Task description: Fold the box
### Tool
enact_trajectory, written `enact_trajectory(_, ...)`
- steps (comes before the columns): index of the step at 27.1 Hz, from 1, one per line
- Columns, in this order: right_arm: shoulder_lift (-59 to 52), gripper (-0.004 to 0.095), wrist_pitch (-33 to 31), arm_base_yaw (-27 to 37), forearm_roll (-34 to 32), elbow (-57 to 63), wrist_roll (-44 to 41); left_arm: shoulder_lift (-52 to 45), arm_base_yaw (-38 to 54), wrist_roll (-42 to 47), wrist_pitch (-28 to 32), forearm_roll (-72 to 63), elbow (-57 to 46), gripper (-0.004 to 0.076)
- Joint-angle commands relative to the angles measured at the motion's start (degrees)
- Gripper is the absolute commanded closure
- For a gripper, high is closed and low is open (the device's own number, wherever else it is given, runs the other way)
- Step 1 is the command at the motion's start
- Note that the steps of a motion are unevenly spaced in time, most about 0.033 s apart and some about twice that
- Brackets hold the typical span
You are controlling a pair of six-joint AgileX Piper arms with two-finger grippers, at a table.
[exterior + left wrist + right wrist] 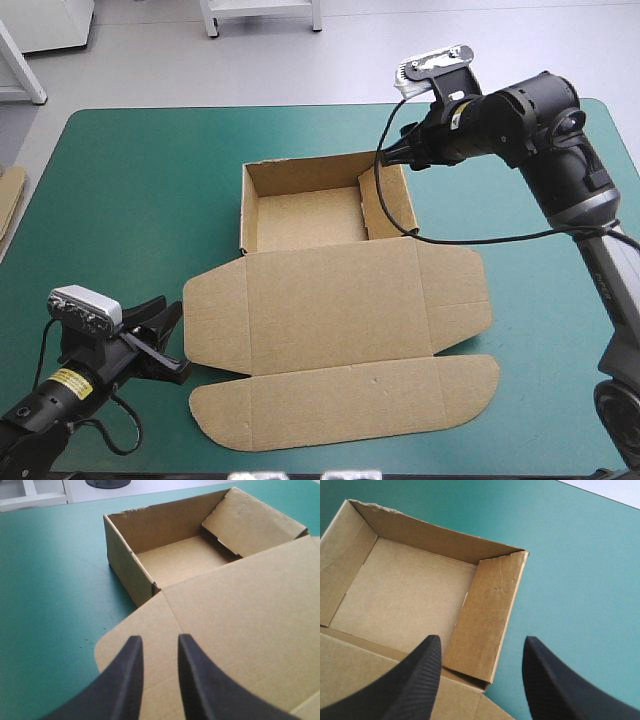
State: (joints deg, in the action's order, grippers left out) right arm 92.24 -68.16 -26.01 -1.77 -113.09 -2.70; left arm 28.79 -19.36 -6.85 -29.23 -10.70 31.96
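The brown box (300, 215) stands mid-table as an open tray, its lid (340, 310) flat on the cover toward the front edge, with side flaps and a long front flap (350, 400) spread out. The tray's right wall (385, 205) leans inward. My right gripper (388, 160) hovers open above that wall's far end; in the right wrist view the wall (487, 610) lies under the gap between the right gripper (481, 640) fingers. My left gripper (180, 340) hovers at the lid's left flap, narrowly open. The left gripper (157, 640) points over the lid (240, 610) toward the tray (170, 560).
An edge of more brown board (8, 200) shows at the table's left edge. Bare teal-green cover (120, 200) spreads left of the box and on its right (530, 300) under the right arm.
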Motion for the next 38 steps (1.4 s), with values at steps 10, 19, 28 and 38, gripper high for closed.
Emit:
enact_trajectory(10,12.50,0.0420,-3.27,2.33,-0.72,-5.30,-4.70,-0.01,-0.28,-0.07,2.80,-1.00,1.39,0.0553)
enact_trajectory(19,16.76,0.0353,-3.27,3.73,-0.97,-7.06,-7.53,-0.04,-0.28,-0.07,2.91,-0.89,1.39,0.0553)
enact_trajectory(28,21.83,0.0273,-3.27,3.73,-0.28,-7.06,-10.52,-0.04,-0.28,-0.07,2.91,-0.81,1.39,0.0553)
enact_trajectory(38,24.82,0.0273,-3.27,3.73,0.30,-7.06,-10.75,-0.04,-0.28,-0.07,2.91,-0.81,1.39,0.0553)
